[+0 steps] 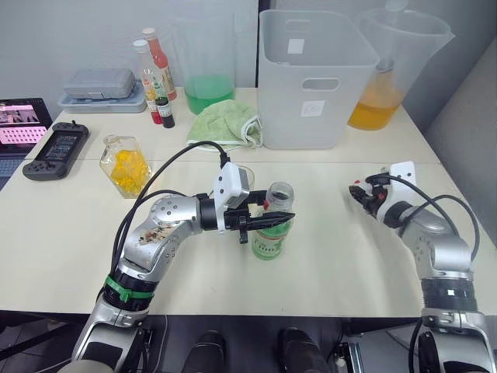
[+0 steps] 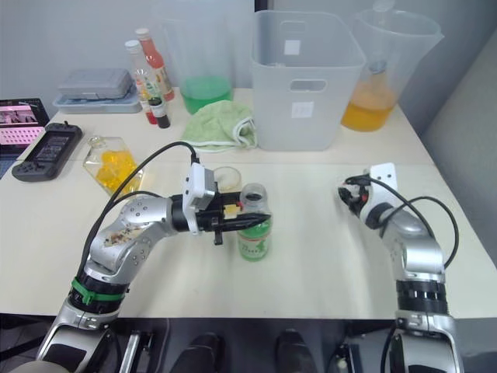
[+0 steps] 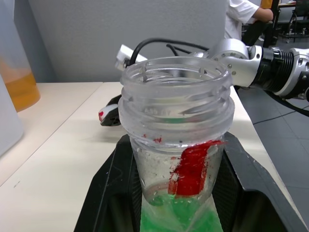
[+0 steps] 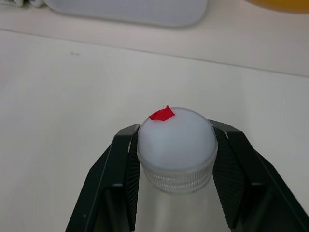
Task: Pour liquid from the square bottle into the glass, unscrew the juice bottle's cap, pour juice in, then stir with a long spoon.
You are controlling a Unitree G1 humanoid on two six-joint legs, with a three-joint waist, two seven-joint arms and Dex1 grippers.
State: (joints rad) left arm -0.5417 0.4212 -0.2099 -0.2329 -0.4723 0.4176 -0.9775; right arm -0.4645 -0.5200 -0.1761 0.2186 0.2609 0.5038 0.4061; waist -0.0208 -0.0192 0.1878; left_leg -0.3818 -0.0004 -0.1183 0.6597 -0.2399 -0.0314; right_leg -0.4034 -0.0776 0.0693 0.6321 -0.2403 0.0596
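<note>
The juice bottle stands upright near the table's front, its neck open, with green liquid and a red neck band. My left gripper is shut on the bottle just below the neck. The juice bottle's cap, white with a red mark, is off the bottle, and my right gripper is shut on it above the table, off to the right. The glass stands just behind my left wrist. The square bottle, holding yellow liquid, sits to the left. The long spoon is out of view.
A white bin stands at the back centre. A pitcher of green liquid is to its left and one of orange liquid to its right. A green cloth, sauce bottles and a game controller are also there.
</note>
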